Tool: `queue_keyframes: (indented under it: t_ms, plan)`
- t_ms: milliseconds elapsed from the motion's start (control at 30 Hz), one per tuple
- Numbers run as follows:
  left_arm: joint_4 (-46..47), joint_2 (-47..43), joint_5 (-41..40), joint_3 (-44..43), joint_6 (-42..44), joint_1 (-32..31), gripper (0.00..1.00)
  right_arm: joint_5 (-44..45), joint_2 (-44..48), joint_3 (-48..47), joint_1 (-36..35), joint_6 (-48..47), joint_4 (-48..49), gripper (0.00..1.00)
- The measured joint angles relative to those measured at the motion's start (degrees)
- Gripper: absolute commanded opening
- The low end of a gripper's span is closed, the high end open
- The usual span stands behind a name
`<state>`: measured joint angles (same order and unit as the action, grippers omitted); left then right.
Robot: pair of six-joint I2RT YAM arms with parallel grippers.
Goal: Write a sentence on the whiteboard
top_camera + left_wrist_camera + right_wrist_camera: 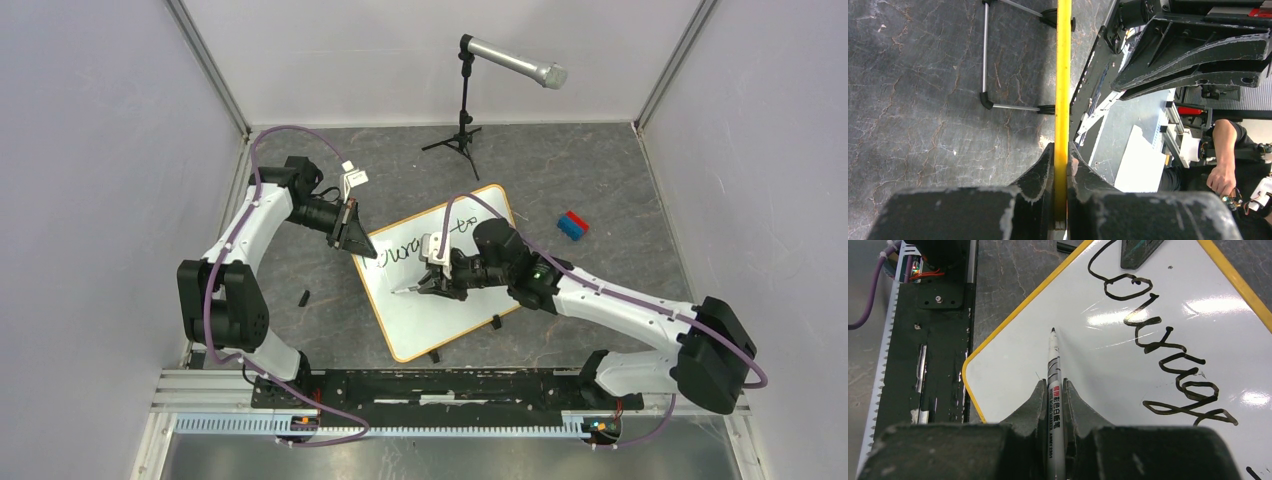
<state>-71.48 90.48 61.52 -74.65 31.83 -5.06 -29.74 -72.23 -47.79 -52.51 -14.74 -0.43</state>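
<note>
The whiteboard (440, 325) is held up off the grey tabletop on metal legs. Its long axis runs from near-left to far-right, and its two black clip feet sit on its near long edge. The sentence (1158, 347) follows the board's far long edge, starting with "Courage" at the left corner; the strokes further right are too small to read.

The left gripper (1062, 165) is pinched onto the board's rim at that far-left corner. The right gripper (428, 284), over the board's middle, is clamped on a black marker (1054, 370). The marker's tip points at the board's left short edge, below "Courage"; whether it touches cannot be told.

The board is bare white from the tip to its near edge. A microphone stand (463, 120) is beyond its far edge, a blue and red block (573, 225) off its right corner, and a small black cap (304, 297) left of it.
</note>
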Motion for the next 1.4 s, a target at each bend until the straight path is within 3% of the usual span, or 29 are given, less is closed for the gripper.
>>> queue_keyframes:
  t_ms: [867, 1400]
  plan:
    - [0.02, 0.0, -0.15, 0.0, 0.57, 0.04, 0.02, 1.79, -3.48, -2.8, -1.2, -1.64, -1.97, 0.0]
    - [0.04, 0.0, -0.2, 0.0, 0.63, 0.04, 0.02, 0.48, -1.16, 2.95, -2.43, -2.21, -3.74, 0.0]
